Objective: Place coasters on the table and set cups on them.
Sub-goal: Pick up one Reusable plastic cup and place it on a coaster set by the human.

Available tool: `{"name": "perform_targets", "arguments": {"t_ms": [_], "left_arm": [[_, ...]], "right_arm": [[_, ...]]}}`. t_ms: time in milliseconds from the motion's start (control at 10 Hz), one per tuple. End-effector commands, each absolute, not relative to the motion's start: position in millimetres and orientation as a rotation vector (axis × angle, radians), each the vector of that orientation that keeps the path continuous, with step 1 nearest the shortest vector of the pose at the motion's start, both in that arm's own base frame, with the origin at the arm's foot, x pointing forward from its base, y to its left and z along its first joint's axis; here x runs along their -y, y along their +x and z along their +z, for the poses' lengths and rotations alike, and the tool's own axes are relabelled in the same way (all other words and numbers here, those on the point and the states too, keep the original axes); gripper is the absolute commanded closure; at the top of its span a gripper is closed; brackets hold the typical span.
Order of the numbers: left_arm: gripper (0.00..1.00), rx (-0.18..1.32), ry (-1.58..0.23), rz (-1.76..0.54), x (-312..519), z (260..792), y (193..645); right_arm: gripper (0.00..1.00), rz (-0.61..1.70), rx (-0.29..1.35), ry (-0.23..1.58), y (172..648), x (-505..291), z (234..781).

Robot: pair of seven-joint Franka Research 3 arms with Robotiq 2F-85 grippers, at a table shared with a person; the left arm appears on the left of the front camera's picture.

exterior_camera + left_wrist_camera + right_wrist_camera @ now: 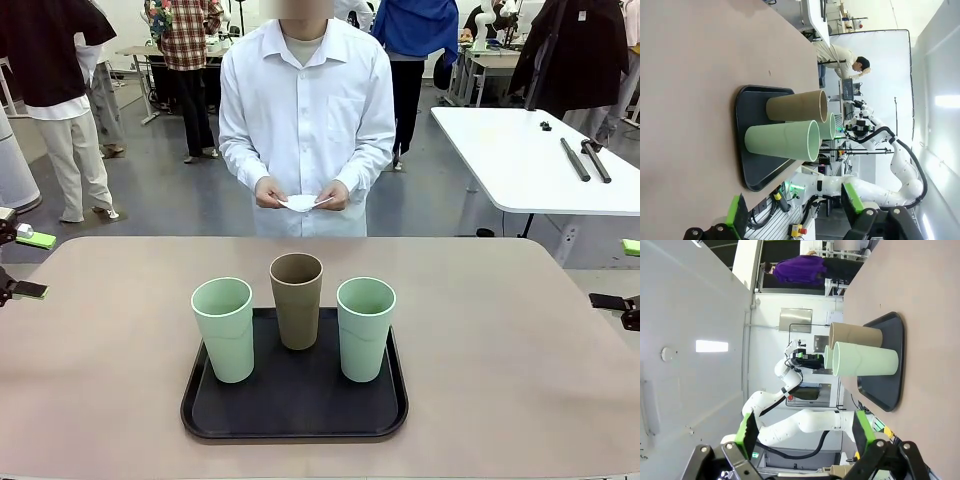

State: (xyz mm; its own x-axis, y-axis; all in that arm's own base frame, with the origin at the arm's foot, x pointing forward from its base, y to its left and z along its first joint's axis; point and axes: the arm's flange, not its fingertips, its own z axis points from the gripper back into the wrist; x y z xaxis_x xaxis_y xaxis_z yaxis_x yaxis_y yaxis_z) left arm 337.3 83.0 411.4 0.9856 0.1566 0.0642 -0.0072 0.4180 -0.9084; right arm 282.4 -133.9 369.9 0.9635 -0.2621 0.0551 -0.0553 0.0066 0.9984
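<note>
Three cups stand upright on a black tray in the middle of the table: a pale green cup on the left, a brown cup behind the middle, and a pale green cup on the right. Across the table a person holds the white coasters in both hands at waist height. My left gripper hangs open at the left edge, and my right gripper hangs open at the right edge. Both are far from the tray. The left gripper and right gripper each face the cups, and nothing sits between their fingers.
A white table with black rods stands at the back right. Other people stand farther back in the room. Bare tabletop lies on both sides of the tray and between it and the person.
</note>
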Motion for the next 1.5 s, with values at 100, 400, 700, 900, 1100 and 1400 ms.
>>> {"name": "perform_targets", "arguments": {"t_ms": [100, 400, 700, 900, 1100, 1400], "left_arm": [[0.0, 0.156, -1.15, 0.103, -83.8, 411.6, 337.6], [0.0, 0.156, -1.15, 0.103, -83.8, 411.6, 337.6], [0.0, 0.156, -1.15, 0.103, -83.8, 411.6, 337.6], [0.0, 0.156, -1.15, 0.103, -83.8, 411.6, 337.6], [0.0, 0.156, -1.15, 0.103, -83.8, 411.6, 337.6], [0.0, 0.156, -1.15, 0.103, -83.8, 411.6, 337.6]], "right_arm": [[0.0, -0.174, 0.264, 1.586, 286.0, 134.0, 371.3], [0.0, -0.174, 0.264, 1.586, 286.0, 134.0, 371.3], [0.0, -0.174, 0.264, 1.586, 286.0, 134.0, 371.3], [0.0, -0.174, 0.264, 1.586, 286.0, 134.0, 371.3], [0.0, -0.174, 0.264, 1.586, 286.0, 134.0, 371.3], [0.0, -0.174, 0.264, 1.586, 286.0, 134.0, 371.3]]}}
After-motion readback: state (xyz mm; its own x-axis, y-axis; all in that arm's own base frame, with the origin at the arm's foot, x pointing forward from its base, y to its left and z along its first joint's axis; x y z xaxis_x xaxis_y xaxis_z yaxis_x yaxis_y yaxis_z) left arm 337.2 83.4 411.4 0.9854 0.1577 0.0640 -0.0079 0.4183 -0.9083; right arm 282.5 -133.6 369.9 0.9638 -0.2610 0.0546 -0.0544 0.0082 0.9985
